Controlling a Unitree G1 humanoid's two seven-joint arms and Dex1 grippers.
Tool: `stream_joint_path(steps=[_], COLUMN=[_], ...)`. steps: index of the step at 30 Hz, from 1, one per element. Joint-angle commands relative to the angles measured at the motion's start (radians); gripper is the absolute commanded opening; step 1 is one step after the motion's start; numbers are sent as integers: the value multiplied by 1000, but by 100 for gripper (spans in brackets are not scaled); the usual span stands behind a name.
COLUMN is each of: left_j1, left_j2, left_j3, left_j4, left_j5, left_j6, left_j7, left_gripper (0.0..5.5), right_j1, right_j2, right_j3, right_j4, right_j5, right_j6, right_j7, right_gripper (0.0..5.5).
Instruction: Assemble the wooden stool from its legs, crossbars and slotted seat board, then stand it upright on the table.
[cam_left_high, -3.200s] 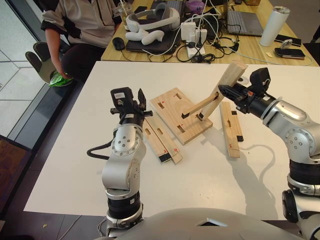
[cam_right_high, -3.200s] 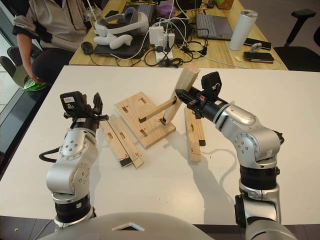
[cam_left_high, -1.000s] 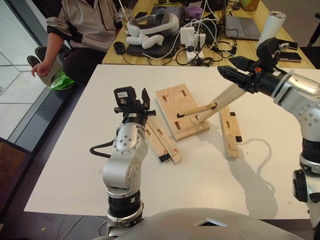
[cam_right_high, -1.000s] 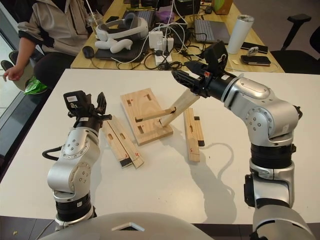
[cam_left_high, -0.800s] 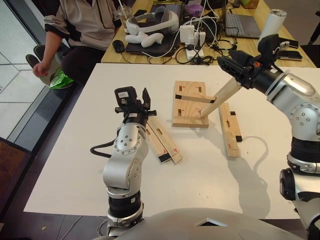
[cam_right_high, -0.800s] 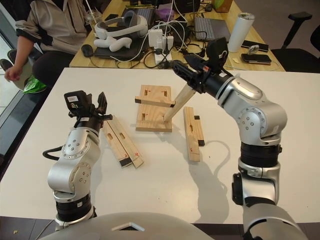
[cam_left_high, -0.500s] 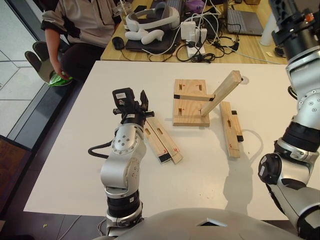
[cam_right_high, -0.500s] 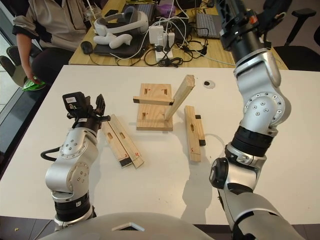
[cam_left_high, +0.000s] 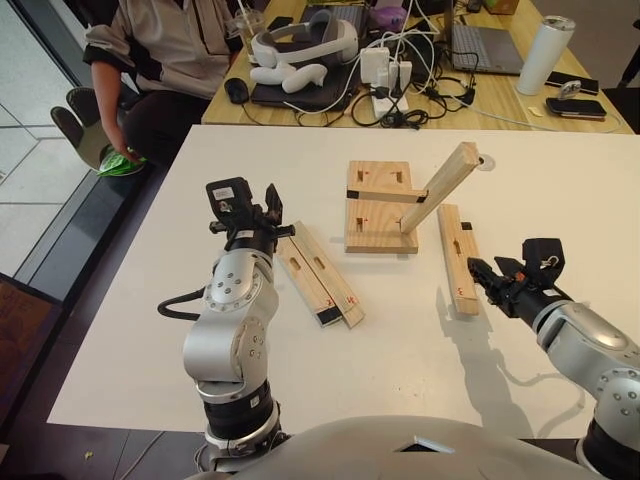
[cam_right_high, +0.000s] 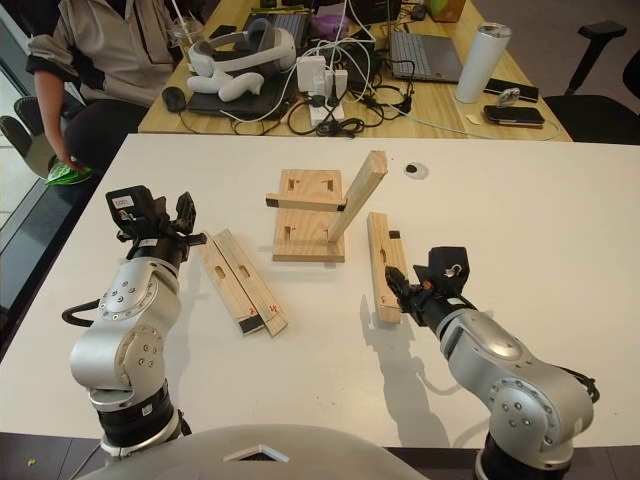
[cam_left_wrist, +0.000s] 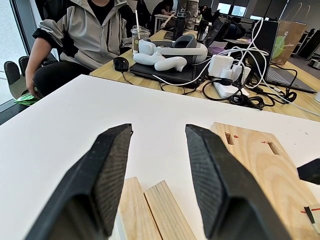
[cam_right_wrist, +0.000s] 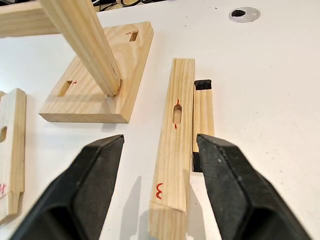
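Seat board (cam_left_high: 375, 228) flat mid-tabletop (cam_left_high: 140, 340); tilted leg (cam_left_high: 441, 186) with crossbar (cam_left_high: 384, 195) slotted in, now released and standing unaided. Paired legs (cam_left_high: 320, 277) lying left of it, loose leg (cam_right_wrist: 175, 125) right. Right hand (cam_right_wrist: 158, 141) open, dropped low, fingers either side of that loose leg's near end: probably the next pick. Left hand (cam_left_wrist: 158, 131) open, idle beside the pair.

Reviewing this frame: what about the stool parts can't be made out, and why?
Leaning leg: whether its foot sits in a seat board slot; right wrist view, the leg itself covers the joint.
Thin piece beside the numbered leg: its near end; right wrist view, a finger partly hides it.
Pair of legs: left wrist view, cut off by the edge and fingers of the left hand.
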Motion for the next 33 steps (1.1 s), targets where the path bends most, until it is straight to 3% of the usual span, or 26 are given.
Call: stream_joint_path(steps=[1,9,16,33], left_j1=[-20,-42,-47,-64], left_j2=[6,16,11,-3], left_j3=[1,7,4,3], left_j4=[-7,-4,-3,17], left_j5=[-2,1,5,13], left_j6=[34,54,55,36], left_j7=[-14,-35,-40,-37], left_gripper=[197,197,197,197], right_j1=[5,-7,-31,-165], right_j2=[57,181,197,197], right_j3=[-33,-9,94,225], right_j4=[-38,-23,21,321], right_j5=[-24,-168,-276,-496], right_j6=[118,248,247,165], right_j7=[-49,-90,-65,33], right_gripper=[271,271,372,372])
